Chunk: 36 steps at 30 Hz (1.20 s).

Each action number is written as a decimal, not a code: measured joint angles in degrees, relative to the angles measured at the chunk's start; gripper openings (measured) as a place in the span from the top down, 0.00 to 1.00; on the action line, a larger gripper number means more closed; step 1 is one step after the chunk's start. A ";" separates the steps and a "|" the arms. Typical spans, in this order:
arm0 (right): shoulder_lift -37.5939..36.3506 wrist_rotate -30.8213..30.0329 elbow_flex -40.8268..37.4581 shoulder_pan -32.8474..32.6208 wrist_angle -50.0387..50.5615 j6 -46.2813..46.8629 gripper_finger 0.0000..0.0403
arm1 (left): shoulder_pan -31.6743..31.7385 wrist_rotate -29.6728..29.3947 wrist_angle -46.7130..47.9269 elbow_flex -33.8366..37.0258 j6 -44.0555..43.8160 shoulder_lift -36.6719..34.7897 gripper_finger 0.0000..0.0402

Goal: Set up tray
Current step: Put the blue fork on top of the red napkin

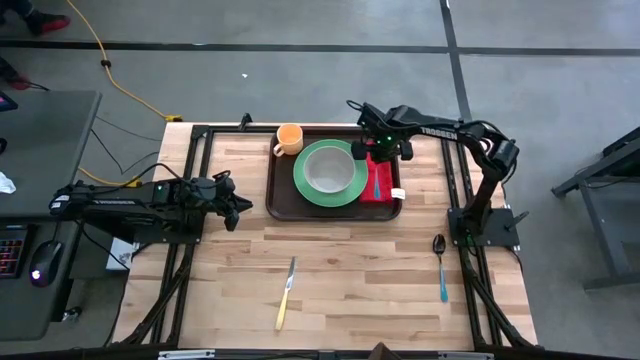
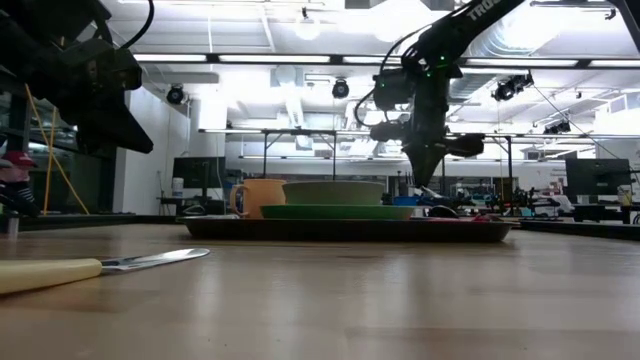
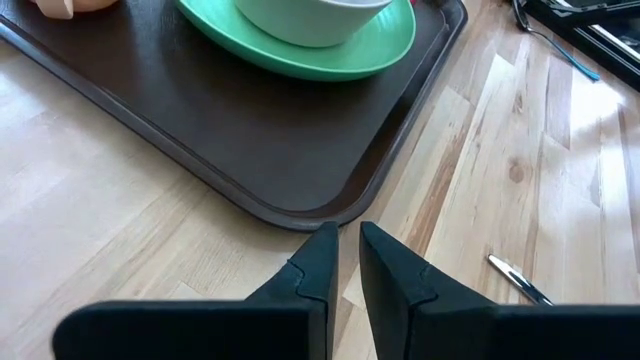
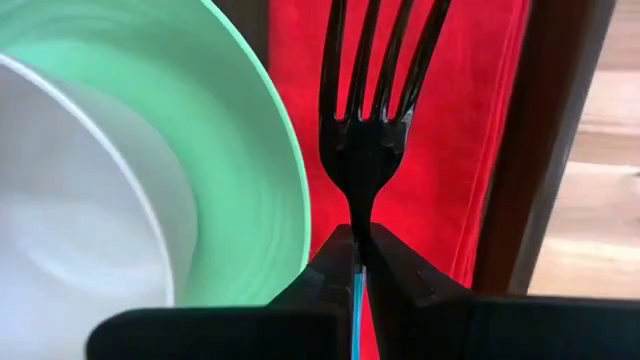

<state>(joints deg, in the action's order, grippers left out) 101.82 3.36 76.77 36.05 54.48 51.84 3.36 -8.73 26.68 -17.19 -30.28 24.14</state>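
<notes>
The dark brown tray (image 1: 283, 195) lies at the table's far middle. On it are a green plate (image 1: 305, 185) with a white bowl (image 1: 328, 168), an orange mug (image 1: 289, 138) and a red napkin (image 1: 385, 190) at its right. My right gripper (image 1: 379, 152) stands over the napkin, shut on a fork with dark tines (image 4: 375, 90) and a blue handle (image 1: 377, 184). My left gripper (image 1: 241, 207) waits empty, shut to a narrow gap, just left of the tray's near left corner (image 3: 300, 215). My right gripper pinches the fork's neck (image 4: 358, 215), just behind the tines, between its two fingertips. The fingers come from above, pointing down (image 2: 424, 175). The tines reach out past the fingertips over the red napkin (image 4: 470, 150). Whether the fork rests on the napkin I cannot tell.
A knife with a yellow handle (image 1: 286, 293) lies on the bare wood near the table's front middle. A spoon with a blue handle (image 1: 440, 265) lies at the near right. Bare wood spreads between them and the tray.
</notes>
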 joint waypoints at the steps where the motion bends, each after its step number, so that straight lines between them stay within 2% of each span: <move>1: 0.14 0.02 0.02 0.08 -0.08 -0.27 1.00 | 0.00 0.00 0.00 0.00 0.00 0.00 0.81; 16: 2.93 1.10 0.02 2.64 -1.22 -1.82 1.00 | 0.00 0.02 -0.02 0.00 -0.13 0.00 0.81; 36: 7.06 0.39 0.02 2.69 -3.80 -3.44 1.00 | 0.00 0.11 -0.09 0.00 -1.26 0.00 0.81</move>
<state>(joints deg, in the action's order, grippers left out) 108.88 3.76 76.79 38.74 50.68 48.40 3.36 -8.62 26.59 -17.19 -31.55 24.14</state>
